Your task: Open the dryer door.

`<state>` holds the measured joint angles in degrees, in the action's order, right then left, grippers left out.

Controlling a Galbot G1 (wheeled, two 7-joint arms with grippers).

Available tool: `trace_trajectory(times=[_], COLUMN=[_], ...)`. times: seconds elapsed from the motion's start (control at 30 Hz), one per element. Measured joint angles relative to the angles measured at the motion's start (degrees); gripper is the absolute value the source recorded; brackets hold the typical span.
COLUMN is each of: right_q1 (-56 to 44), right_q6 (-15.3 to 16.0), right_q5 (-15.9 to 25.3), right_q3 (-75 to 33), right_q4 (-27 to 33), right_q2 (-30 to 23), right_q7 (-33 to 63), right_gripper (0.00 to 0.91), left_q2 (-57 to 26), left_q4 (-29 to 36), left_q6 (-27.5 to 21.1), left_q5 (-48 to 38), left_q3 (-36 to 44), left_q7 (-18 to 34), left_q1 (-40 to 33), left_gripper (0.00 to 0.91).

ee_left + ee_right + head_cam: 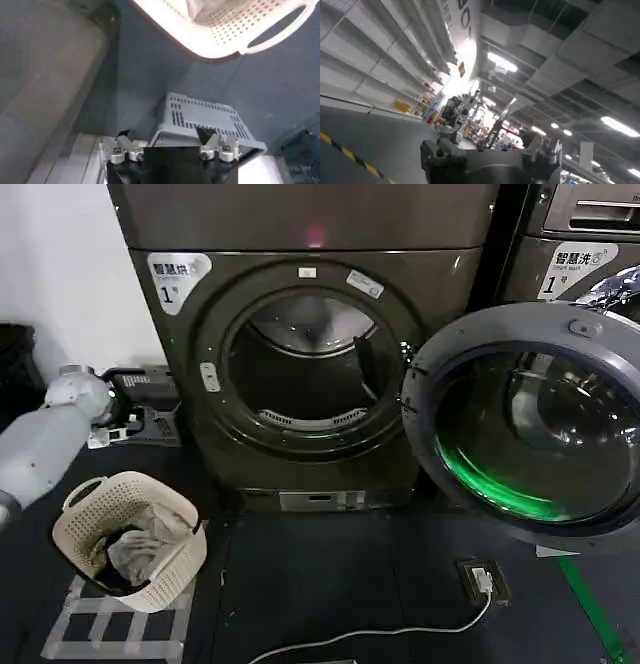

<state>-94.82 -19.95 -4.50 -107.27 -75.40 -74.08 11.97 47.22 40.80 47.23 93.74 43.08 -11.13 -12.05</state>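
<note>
The dark grey dryer [300, 244] stands straight ahead with its round drum opening [305, 369] uncovered. The dryer door [530, 424], a grey ring around dark glass with a green glow, hangs swung out wide to the right. My left gripper [140, 422] rests low at the far left beside the machine, away from the door. In the left wrist view the left gripper [165, 135] is open with nothing held, over a grey vented box [200, 117]. In the right wrist view the right gripper [487, 150] points up at a ceiling, fingers apart, holding nothing.
A cream laundry basket [130, 539] with clothes sits on the dark floor at front left, its rim [225, 30] also in the left wrist view. A floor socket [483, 579] with a white cable lies in front. Another machine [580, 244] stands at the right.
</note>
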Motion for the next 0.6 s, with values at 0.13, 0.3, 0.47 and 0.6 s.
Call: trace_trajectory(times=[0.13,0.3,0.47,0.6], right_q1=[0.04,0.03,0.01,-0.04], right_q6=[-0.02,-0.16,-0.26,-0.35], right_q5=[0.0,0.04,0.07,0.09], right_q3=[0.01,0.14,0.19,0.18], right_q4=[0.03,0.09,0.06,0.16], right_q2=[-0.01,-0.14,-0.15,-0.16], right_q7=[0.0,-0.04,-0.06,-0.08], right_gripper=[0.907,0.907,0.907,0.907], left_q2=[-0.97,-1.54,-2.06,-3.29], left_q4=[0.55,1.04,1.64,2.97], left_q6=[-0.03,-0.04,-0.04,-0.04], left_q5=[-1.35,-3.78,-3.79,-4.23], left_q3=[2.69,3.58,3.71,3.9], left_q7=[-0.97,-0.9,-0.9,-0.85], left_q1=[0.43,1.51,2.75,3.78], left_gripper=[0.907,0.907,0.907,0.907])
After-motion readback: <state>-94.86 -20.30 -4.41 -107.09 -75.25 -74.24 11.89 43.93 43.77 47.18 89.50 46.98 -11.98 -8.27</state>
